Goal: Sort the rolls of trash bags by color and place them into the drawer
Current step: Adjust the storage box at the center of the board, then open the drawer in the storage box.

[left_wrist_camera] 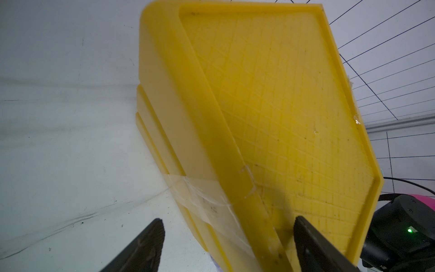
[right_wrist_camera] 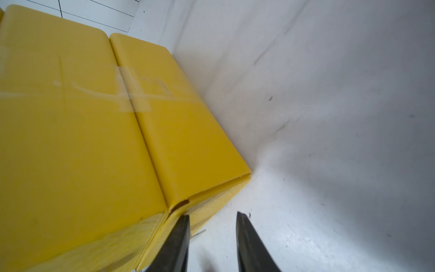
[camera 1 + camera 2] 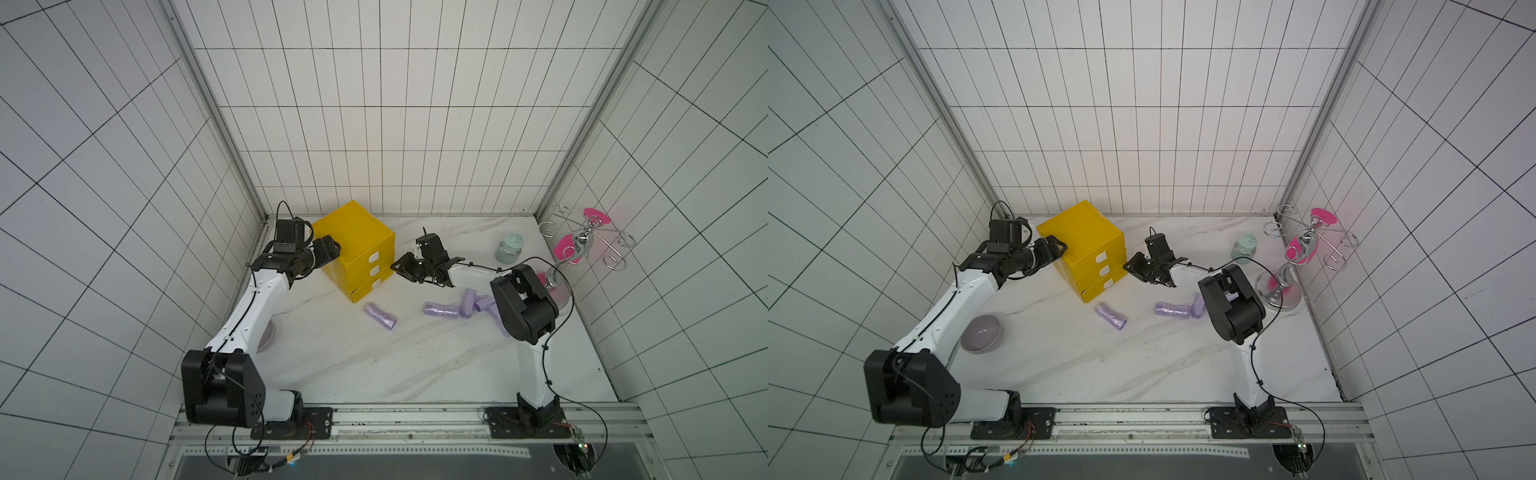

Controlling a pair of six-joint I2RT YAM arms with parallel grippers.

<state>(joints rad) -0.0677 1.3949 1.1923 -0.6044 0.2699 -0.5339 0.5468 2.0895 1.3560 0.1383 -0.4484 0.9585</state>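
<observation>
Several lilac rolls of trash bags lie on the marble table: one (image 3: 380, 318) (image 3: 1111, 316) in front of the yellow drawer unit (image 3: 353, 249) (image 3: 1084, 245), more (image 3: 441, 309) (image 3: 1171, 309) beside my right arm. The three drawers show white handles; the lowest (image 3: 365, 291) sticks out slightly. My left gripper (image 3: 332, 249) (image 3: 1059, 248) (image 1: 228, 219) stands open across the unit's top left edge, one finger over the top and one beside the side wall. My right gripper (image 3: 395, 266) (image 3: 1127, 266) (image 2: 213, 214) is open at the unit's front right corner, holding nothing.
A pale green jar (image 3: 509, 248) stands at the back right. A chrome stand (image 3: 1281, 286) with pink parts fills the right corner. A lilac bowl (image 3: 982, 333) sits under my left arm. Tiled walls close in the table on three sides.
</observation>
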